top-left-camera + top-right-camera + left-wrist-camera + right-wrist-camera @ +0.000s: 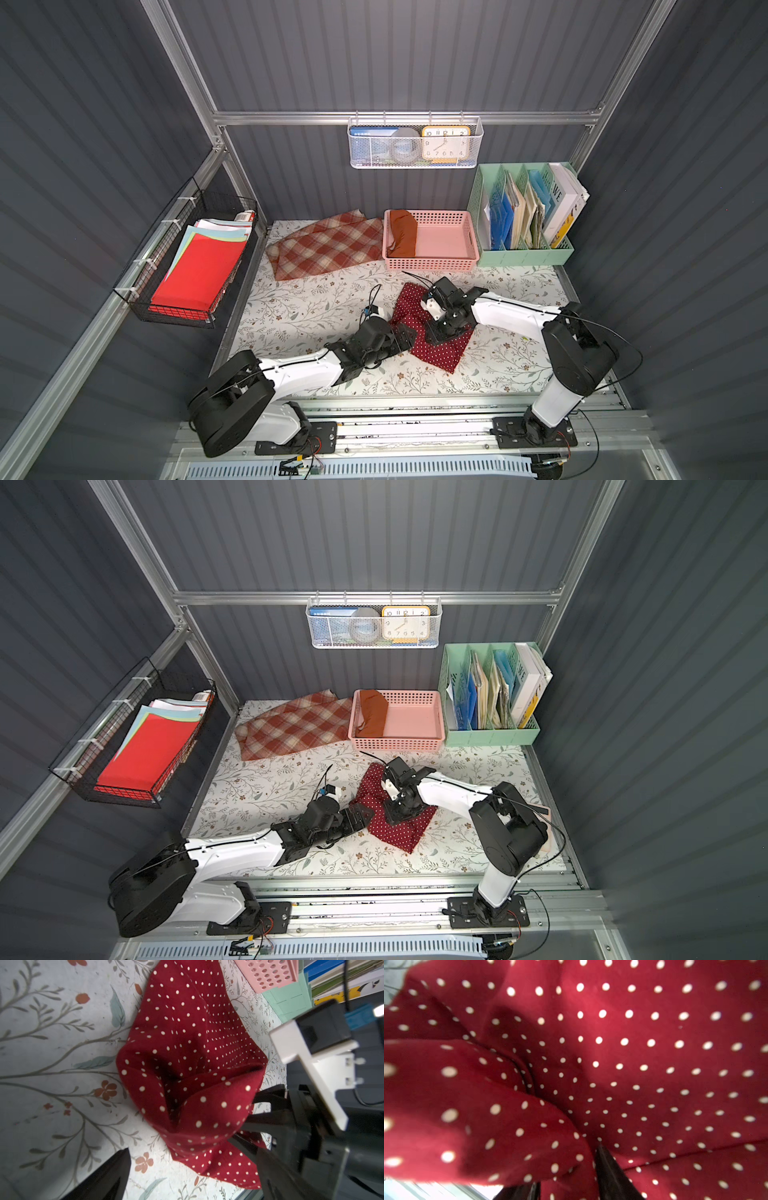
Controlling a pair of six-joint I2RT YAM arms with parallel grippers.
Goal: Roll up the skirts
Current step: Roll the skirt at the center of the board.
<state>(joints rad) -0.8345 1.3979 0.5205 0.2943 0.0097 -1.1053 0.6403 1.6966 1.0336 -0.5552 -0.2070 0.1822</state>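
Note:
The dark red polka-dot skirt (441, 354) (400, 834) lies crumpled at the table's centre. My right gripper (435, 337) (395, 816) points down onto it, part open, with a bunched fold of the cloth (633, 1043) between its fingers. My left gripper (409, 334) (365, 812) stands open low at the skirt's left edge; a corner of the skirt (224, 1167) lies between its fingers, ungripped. The red-and-cream plaid skirt (324, 249) (291, 729) lies flat at the back left. The rust-orange skirt (403, 235) (372, 715) sits rolled in the left end of the pink basket (449, 262).
A mint-green file organiser (523, 254) with papers stands at the back right. A black wire basket (166, 311) of red paper sheets hangs on the left wall. A white mesh basket (411, 163) with a clock hangs on the back wall.

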